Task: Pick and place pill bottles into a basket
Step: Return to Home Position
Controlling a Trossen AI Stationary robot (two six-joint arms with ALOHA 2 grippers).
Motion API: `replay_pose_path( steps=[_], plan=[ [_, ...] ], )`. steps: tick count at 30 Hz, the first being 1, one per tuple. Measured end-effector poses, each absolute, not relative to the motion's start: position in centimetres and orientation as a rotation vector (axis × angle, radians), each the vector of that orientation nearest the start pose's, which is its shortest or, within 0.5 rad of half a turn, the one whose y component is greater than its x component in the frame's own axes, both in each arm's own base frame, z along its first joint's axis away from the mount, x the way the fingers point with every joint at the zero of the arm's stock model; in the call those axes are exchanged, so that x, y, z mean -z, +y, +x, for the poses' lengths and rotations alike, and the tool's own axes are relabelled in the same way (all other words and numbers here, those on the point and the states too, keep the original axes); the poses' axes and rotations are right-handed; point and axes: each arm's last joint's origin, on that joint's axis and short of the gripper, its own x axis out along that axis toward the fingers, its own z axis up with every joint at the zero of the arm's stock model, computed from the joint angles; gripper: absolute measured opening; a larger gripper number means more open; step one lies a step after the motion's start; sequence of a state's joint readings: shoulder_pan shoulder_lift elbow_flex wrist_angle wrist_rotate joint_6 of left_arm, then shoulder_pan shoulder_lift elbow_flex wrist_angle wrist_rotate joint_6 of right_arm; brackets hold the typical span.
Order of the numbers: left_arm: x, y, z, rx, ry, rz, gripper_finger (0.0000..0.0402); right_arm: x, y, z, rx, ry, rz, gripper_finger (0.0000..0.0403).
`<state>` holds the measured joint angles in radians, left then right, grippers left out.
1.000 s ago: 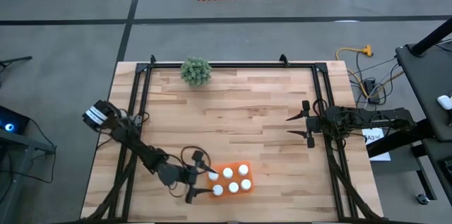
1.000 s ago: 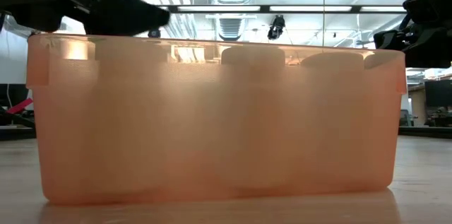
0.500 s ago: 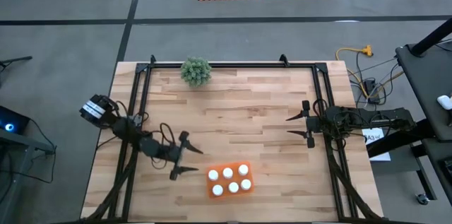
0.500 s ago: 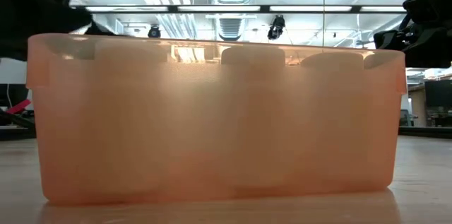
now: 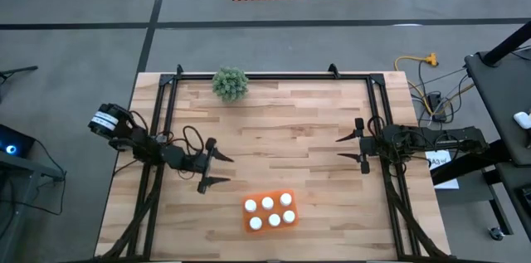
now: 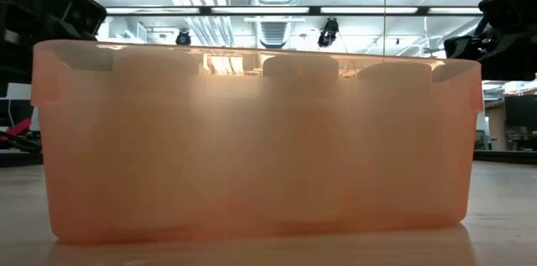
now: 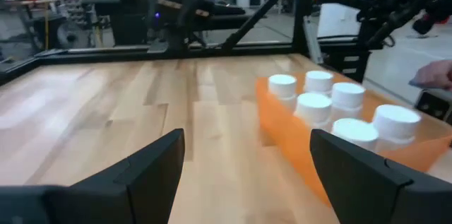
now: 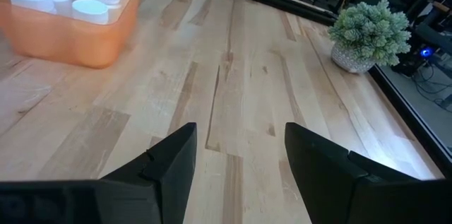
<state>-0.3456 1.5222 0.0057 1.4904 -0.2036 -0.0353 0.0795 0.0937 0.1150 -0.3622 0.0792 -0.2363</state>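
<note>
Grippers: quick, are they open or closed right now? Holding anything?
Left gripper: open, holding nothing.
Right gripper: open, holding nothing.

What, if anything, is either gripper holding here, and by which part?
Nothing is held. The left gripper and right gripper are both open and empty; all six pill bottles stand in the basket.

Bright, even overhead light falls on your counter [image 5: 282, 130]. Ceiling strips [image 6: 377, 10] backlight the basket [image 6: 252, 140] in the low view, and glare whitens wood in the right wrist view.
</note>
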Motion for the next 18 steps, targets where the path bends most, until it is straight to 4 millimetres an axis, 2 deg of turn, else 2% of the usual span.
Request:
replay_pose_path(
  steps=[11,18],
  plan=[
    [-12.5,-4.1,17.1,0.077,0.022,-0.010,0.0287,-16.1,0.5,9.2,-0.041,0.339,-0.261,0.0206],
    [-12.7,-4.0,17.6,0.024,0.008,-0.016,0.0287,-16.1,0.5,9.2,-0.041,0.339,-0.261,0.0206]
  ],
)
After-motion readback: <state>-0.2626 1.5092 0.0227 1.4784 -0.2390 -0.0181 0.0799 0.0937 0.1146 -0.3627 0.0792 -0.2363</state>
